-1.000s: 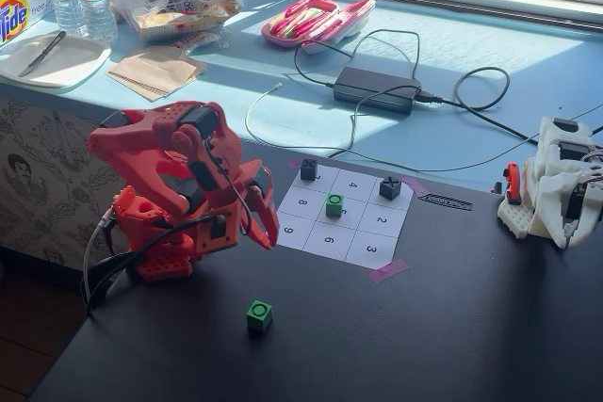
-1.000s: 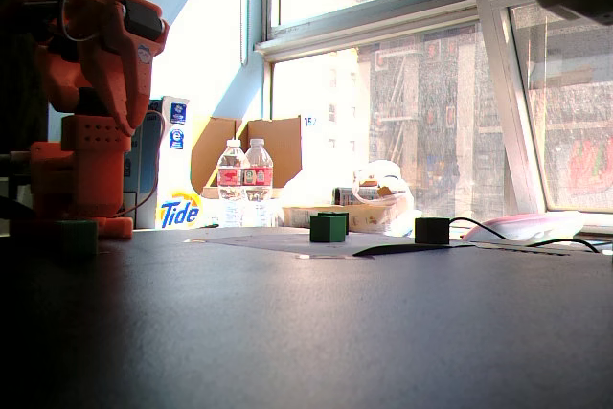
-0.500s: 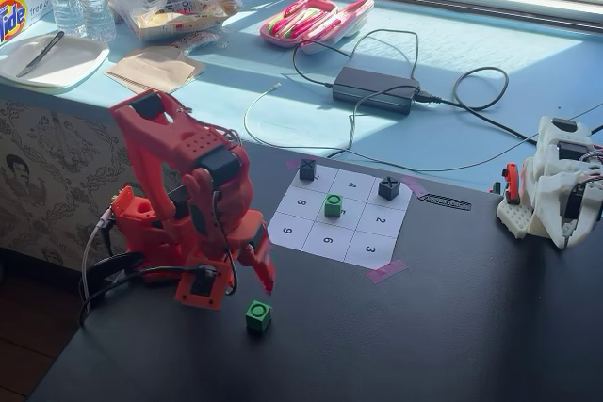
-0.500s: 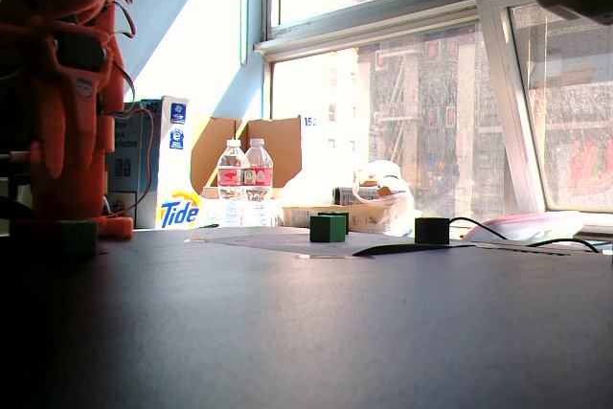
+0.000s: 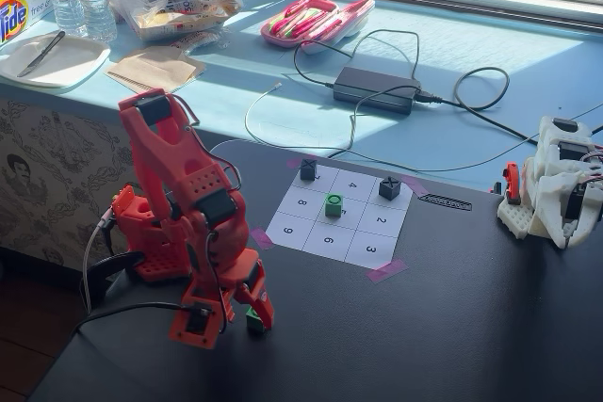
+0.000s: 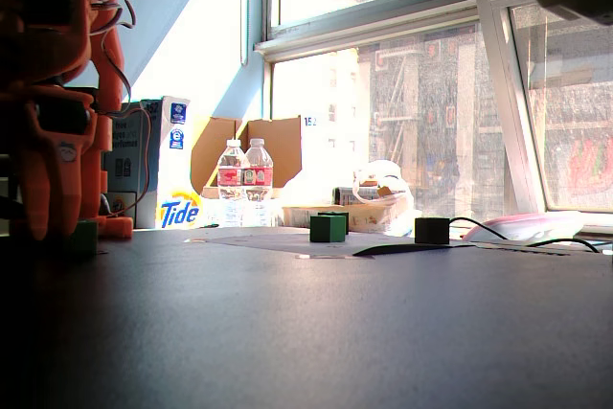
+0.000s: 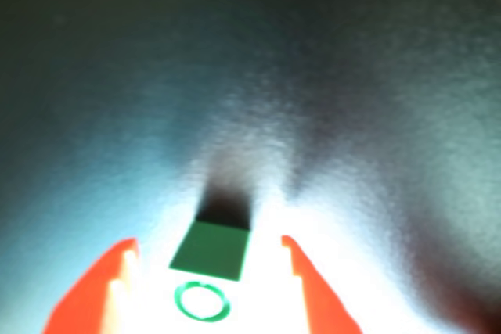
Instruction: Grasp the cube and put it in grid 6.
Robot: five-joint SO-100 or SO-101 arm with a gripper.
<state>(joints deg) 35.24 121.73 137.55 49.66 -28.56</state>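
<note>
One green cube [image 5: 255,320] with a dark ring on top sits on the black table, off the paper sheet. My orange gripper [image 5: 251,312] has come down over it. In the wrist view the cube [image 7: 210,251] lies between the two orange fingers [image 7: 94,295], with a gap on each side; the gripper [image 7: 208,242] is open. In a fixed view at table level the cube [image 6: 84,237] shows at the arm's foot. Grid 6 [image 5: 329,240] is a bare white cell in the sheet's front row. A second green cube [image 5: 334,204] stands on the middle cell.
Two dark cubes [image 5: 308,169] [image 5: 390,187] stand on cells in the sheet's back row. A white device [image 5: 556,181] sits at the table's right edge. Behind the table, a blue ledge holds a power adapter [image 5: 375,88] with cables, and bottles.
The arm has unfolded from beside its base and swung forward and down until the gripper straddles the loose green cube. The cube has not moved.
</note>
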